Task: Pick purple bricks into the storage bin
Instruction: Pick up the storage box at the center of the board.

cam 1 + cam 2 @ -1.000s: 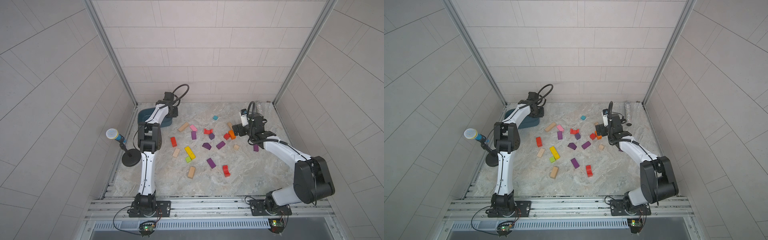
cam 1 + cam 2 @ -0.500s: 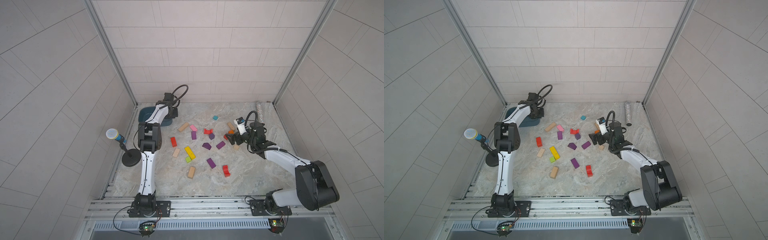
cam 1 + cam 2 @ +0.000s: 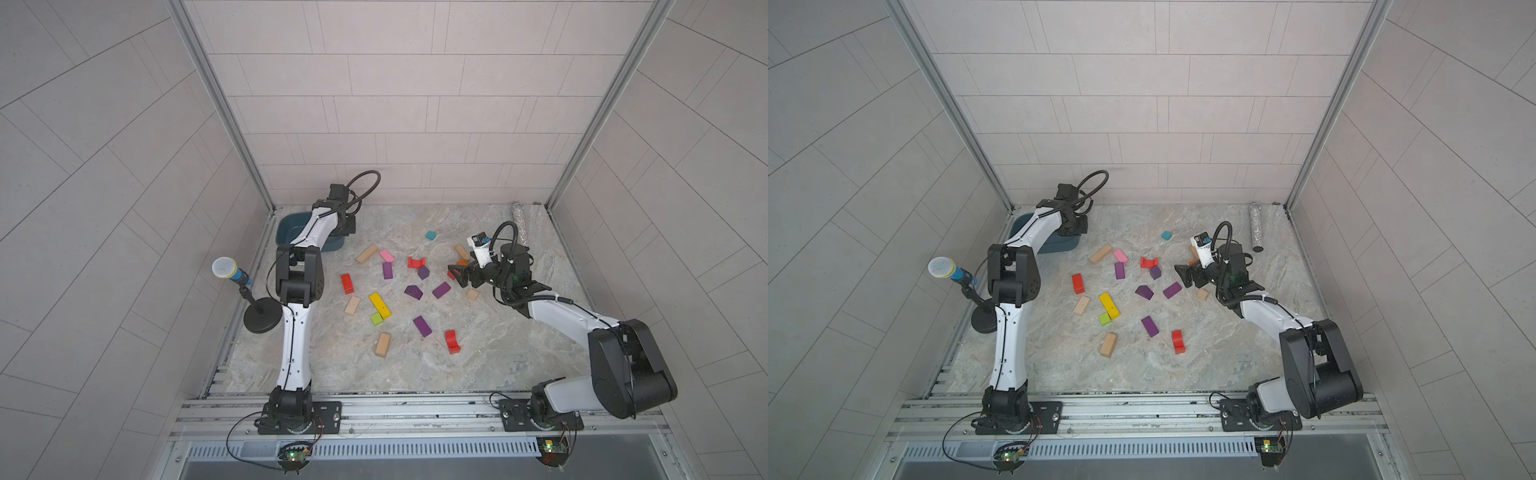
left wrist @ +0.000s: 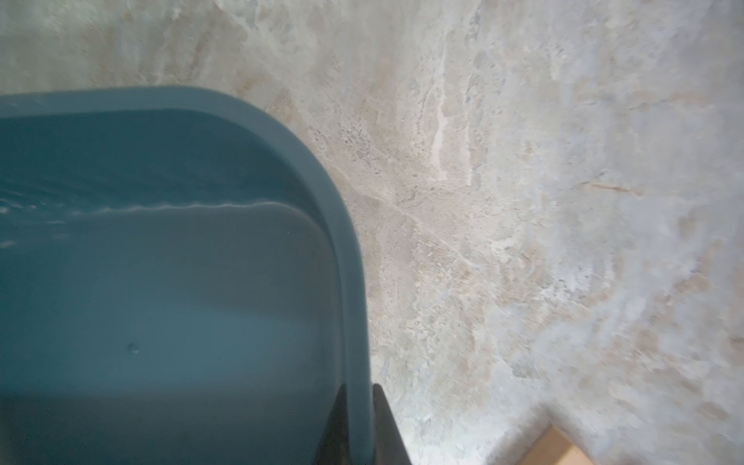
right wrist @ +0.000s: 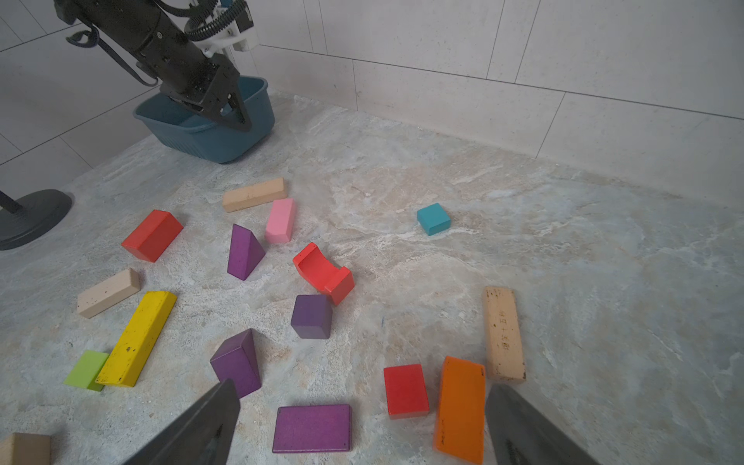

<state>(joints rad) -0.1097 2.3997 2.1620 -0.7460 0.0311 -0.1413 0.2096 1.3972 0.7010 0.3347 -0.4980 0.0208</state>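
In both top views my left pincer [image 3: 348, 226] has just closed on the rim of the dark teal plastic storage bin [image 3: 291, 227]. My right pincer [image 3: 1183, 276], jaws wide, has dropped in just short of the six purple wooden bricks [image 3: 441, 289], all still outside the bin. In the left wrist view, the fingers [image 4: 386, 426] clamp the bin wall, one on either side. In the right wrist view, a flat purple bar [image 5: 312, 428] lies just ahead, between my spread fingers [image 5: 209, 418]. I judge the bin is steadied and the first pick comes next.

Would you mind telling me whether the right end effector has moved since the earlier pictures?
Yes. The right end effector has come away from the glittery tube and toward the nearest purple brick.
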